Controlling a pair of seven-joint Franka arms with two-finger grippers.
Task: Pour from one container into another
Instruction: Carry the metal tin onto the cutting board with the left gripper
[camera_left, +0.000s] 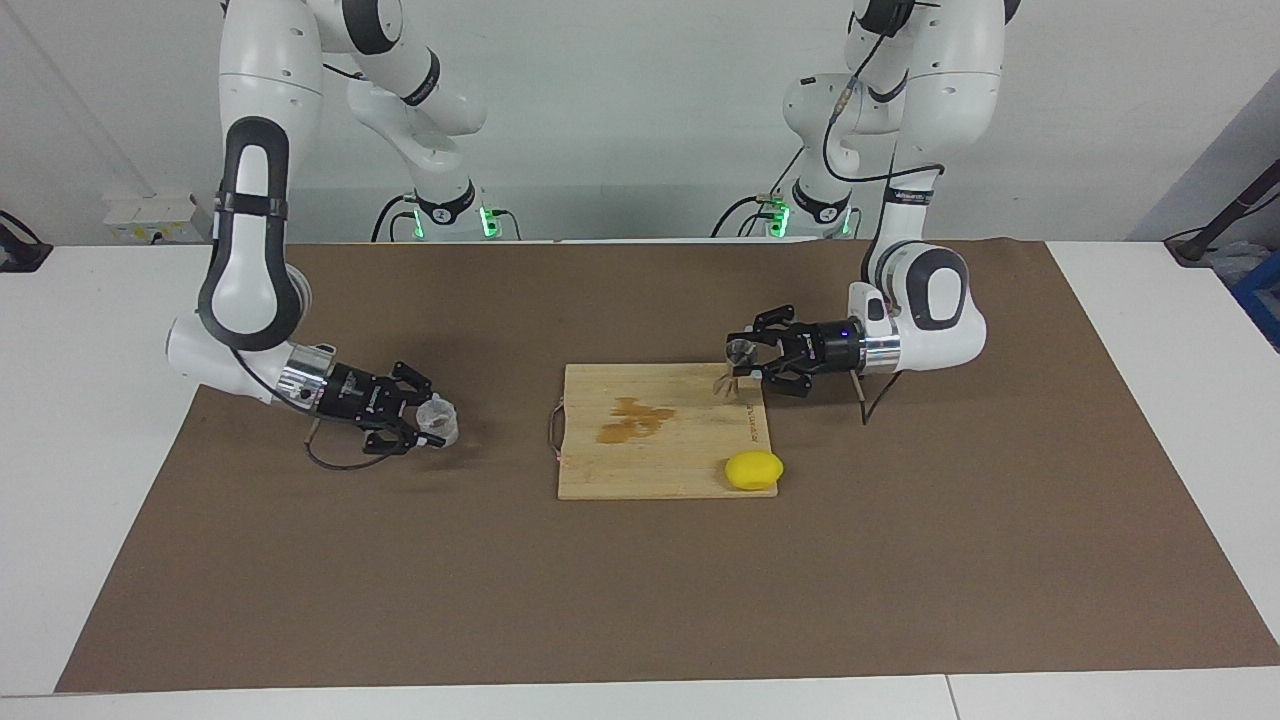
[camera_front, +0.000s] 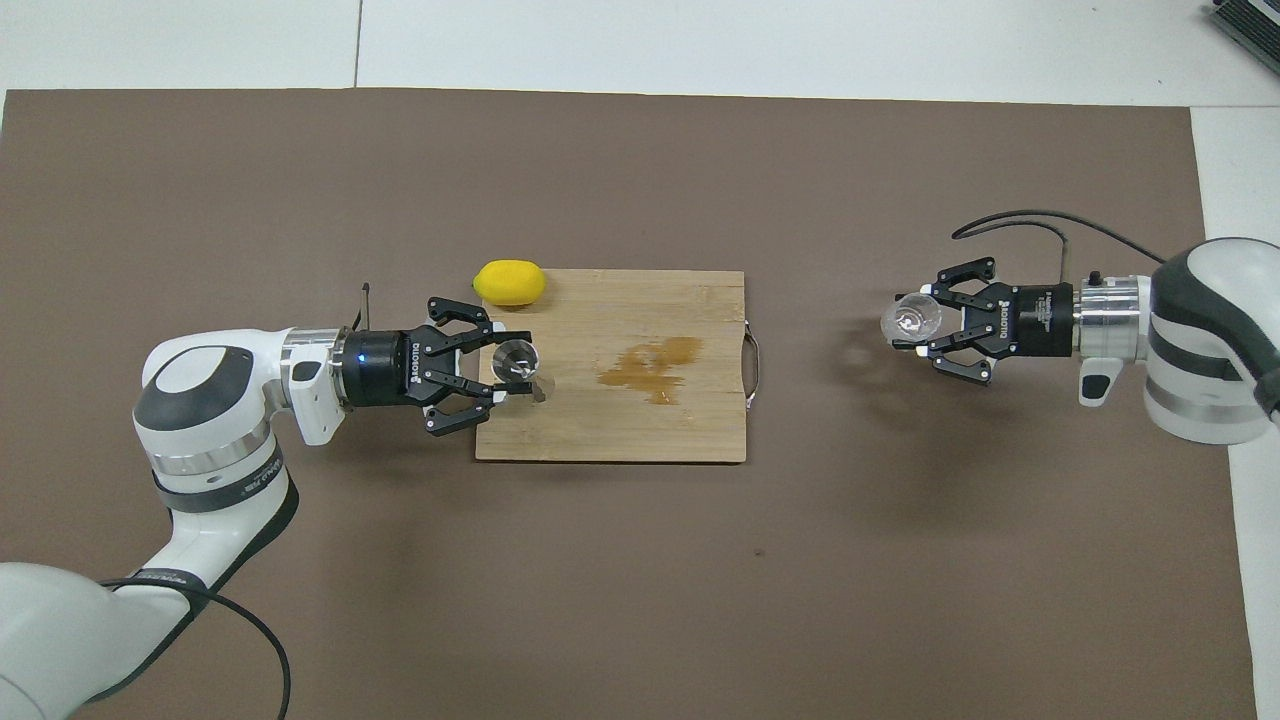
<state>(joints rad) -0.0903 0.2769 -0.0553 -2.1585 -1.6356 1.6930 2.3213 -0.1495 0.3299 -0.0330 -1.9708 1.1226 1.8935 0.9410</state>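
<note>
My right gripper is shut on the small clear glass cup, holding it upright low over the brown mat toward the right arm's end of the table. The cup also shows in the overhead view, in the right gripper. My left gripper is shut on the small grey steel jigger, held upright over the edge of the wooden cutting board nearest the left arm. The overhead view shows the jigger in the left gripper. Neither vessel touches the surface below it.
A yellow lemon lies at the board's corner farther from the robots, toward the left arm's end. A brown wet stain marks the middle of the board. A brown mat covers the table.
</note>
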